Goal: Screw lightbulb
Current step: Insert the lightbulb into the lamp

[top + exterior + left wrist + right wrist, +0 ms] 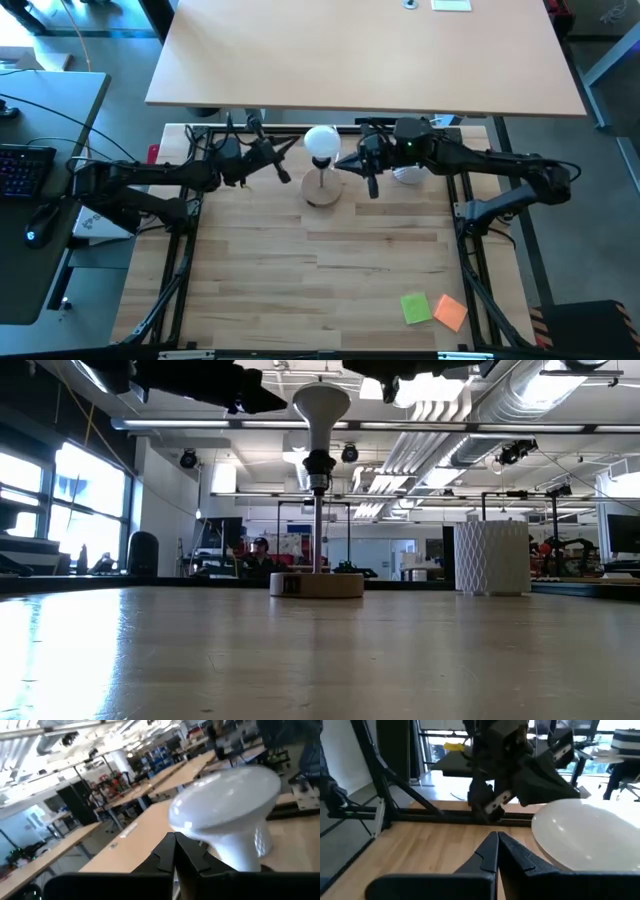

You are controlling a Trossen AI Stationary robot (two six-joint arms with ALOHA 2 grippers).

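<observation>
The white lightbulb [321,141] stands upright in the black socket [318,465] on top of the lamp's thin post, which rises from the round wooden base [323,190]. My left gripper [292,148] is shut and hangs just left of the bulb's globe [225,800], pointing level at it. My right gripper [342,163] is also shut, just right of the bulb and slightly nearer; the globe [590,832] sits beside its fingertips. Both tips hang at globe height in the low view. Neither gripper plainly touches the bulb.
A white ribbed cup [491,557] stands on the table right of the lamp, under my right arm. A green note [415,308] and an orange note [451,312] lie near the front right corner. Black frame rails [180,270] border the wooden tabletop.
</observation>
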